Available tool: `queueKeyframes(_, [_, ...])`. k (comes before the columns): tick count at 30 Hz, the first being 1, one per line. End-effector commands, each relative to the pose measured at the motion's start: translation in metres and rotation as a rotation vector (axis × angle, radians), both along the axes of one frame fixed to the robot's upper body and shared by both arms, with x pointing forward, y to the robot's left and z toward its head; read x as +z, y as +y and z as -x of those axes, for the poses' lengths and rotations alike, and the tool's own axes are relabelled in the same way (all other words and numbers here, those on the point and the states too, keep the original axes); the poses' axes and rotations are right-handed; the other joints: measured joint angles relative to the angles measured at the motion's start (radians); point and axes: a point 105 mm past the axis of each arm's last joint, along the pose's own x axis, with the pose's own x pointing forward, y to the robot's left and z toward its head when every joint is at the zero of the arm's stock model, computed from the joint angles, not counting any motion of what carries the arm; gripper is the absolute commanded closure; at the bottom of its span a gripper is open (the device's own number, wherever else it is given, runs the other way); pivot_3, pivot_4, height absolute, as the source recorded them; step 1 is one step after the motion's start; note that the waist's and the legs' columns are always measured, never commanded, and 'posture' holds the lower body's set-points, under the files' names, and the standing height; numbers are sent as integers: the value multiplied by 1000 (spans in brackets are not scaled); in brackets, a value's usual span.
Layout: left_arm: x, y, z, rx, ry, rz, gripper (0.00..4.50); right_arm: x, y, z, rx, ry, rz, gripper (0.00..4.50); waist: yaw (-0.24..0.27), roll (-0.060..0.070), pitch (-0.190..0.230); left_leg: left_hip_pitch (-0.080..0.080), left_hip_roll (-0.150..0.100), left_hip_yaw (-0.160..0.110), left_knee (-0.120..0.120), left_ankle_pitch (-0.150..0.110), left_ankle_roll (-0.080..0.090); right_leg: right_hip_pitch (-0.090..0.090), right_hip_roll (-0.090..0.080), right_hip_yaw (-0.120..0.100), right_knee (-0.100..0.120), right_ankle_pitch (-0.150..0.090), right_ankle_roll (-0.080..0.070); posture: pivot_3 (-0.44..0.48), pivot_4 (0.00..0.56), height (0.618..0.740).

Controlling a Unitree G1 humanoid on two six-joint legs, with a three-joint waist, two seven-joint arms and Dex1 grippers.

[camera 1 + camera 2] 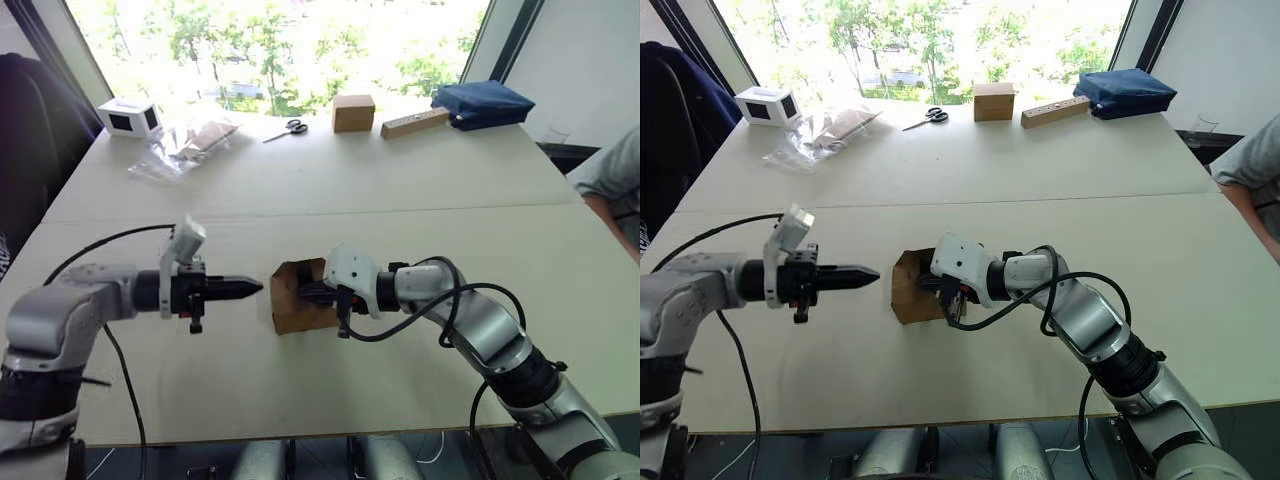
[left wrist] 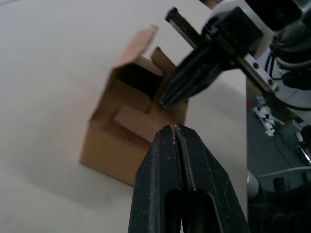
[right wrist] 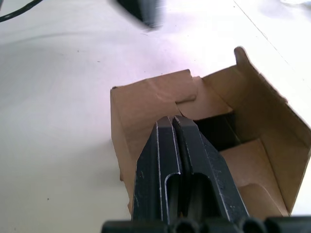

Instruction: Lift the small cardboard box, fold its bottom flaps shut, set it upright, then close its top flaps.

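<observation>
The right gripper (image 1: 312, 293), fingers pressed together, is pushed against the flaps of the small brown corrugated cardboard box (image 1: 296, 296), which is seen on the pale table (image 1: 400, 200). The left gripper (image 1: 250, 288), likewise closed, is held just beside the box.

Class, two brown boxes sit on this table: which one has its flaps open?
The small cardboard box between the grippers, near the table's front. Its flaps stand loose; the tan cube at the far edge, by the scissors, has none.
</observation>
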Motion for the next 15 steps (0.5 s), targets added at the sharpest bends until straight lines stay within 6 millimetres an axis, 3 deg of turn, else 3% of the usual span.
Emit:
queueKeyframes(1, [-1, -11, 0, 14, -37, -1, 4481, 13, 2, 0, 17, -42, -41, 4500, 2, 0, 0, 0, 0, 0, 0, 0, 0, 0, 0, 0, 0, 0, 0, 0, 150, 740])
queueKeyframes(9, [-21, -19, -13, 34, -18, -3, 4481, 24, 1, 6, 49, -62, -74, 4500, 0, 0, 0, 0, 0, 0, 0, 0, 0, 0, 0, 0, 0, 0, 0, 0, 150, 740])
queueKeyframes(13, [-27, -17, -17, 21, -12, -11, 4481, 58, -4, 14, 87, -73, -199, 4500, 1, 0, 0, 0, 0, 0, 0, 0, 0, 0, 0, 0, -1, 0, 0, 0, 150, 740])
queueKeyframes(15, [-26, -17, -20, 19, -14, -6, 4481, 77, -10, 7, 63, -87, -266, 4500, 0, 0, 0, 0, 0, 0, 0, 0, 0, 0, 0, 0, -1, 0, 0, 0, 150, 740])
